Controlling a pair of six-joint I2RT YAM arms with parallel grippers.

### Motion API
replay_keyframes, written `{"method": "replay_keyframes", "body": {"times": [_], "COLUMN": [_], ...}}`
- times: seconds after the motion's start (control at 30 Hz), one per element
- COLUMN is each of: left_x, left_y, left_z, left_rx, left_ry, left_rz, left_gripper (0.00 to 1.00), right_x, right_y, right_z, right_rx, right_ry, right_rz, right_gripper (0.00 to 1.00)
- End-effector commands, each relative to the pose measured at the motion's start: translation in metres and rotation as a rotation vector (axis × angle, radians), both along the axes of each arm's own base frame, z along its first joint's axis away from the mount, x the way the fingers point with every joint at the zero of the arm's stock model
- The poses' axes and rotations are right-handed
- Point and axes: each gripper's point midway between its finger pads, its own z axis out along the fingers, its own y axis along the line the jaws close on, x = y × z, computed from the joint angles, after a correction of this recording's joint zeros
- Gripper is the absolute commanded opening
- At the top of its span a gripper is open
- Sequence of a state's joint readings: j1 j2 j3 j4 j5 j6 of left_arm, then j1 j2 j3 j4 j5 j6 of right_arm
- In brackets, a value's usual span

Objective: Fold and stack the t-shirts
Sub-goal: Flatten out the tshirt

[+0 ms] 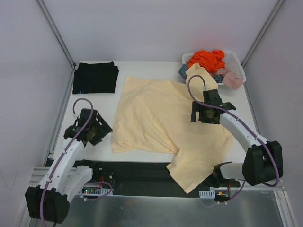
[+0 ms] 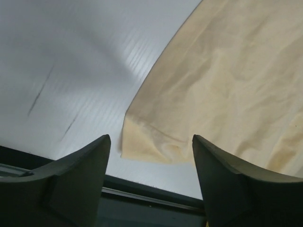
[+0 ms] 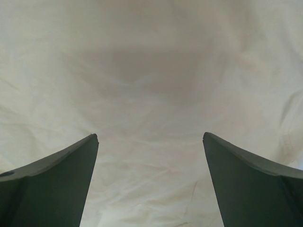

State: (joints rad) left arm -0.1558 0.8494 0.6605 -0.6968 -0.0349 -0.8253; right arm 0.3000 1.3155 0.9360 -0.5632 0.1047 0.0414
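Overhead, we see a white table (image 1: 142, 66) walled by pale panels. Our cream-yellow t-shirt (image 1: 156, 118) sprawls across it, one part draping the near edge; the folded black t-shirt (image 1: 95, 77) lies far-left. Left gripper (image 2: 150, 146) and right gripper (image 3: 150, 142) gape empty.

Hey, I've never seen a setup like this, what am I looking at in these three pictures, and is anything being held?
Two robot arms are bolted at the table's near edge. The overhead picture looks down from above and behind them; the other two come from cameras on each wrist. A cream-yellow t-shirt lies spread out, one end hanging off the near edge. A folded black t-shirt sits far left; a white basket of clothes far right. The left gripper is open beside the shirt's corner; the right gripper is open above it. Nothing is held.
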Motion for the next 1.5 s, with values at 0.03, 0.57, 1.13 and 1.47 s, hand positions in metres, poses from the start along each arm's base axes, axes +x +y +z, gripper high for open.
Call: {"method": "replay_keyframes", "body": {"times": [0.03,0.57,1.13,1.47], "left_x": [-0.043,-0.037,-0.002,0.019], "left_y": [-0.022,-0.022,-0.011,0.02], "left_z": [-0.034,-0.081,-0.062,0.005], "left_rx": [-0.182,-0.135,-0.048,0.091], "left_ry": [0.156,0.265,0.11,-0.112], "left_rz": [0.085,0.041,0.004,0.08], "left_gripper": [0.57,0.47,0.0,0.0], "right_x": [0.0,0.0,-0.049,-0.091], "right_y": [0.009,0.001,-0.016,-0.051], "right_z": [0.018,0.013,-0.012,0.007], "right_rx": [0.064,0.017,-0.035,-0.132], "right_ry": [-0.047,-0.027,0.118,0.118], "right_rz": [-0.022,-0.027,-0.051,-0.157], "right_gripper": [0.97,0.97,0.97,0.97]}}
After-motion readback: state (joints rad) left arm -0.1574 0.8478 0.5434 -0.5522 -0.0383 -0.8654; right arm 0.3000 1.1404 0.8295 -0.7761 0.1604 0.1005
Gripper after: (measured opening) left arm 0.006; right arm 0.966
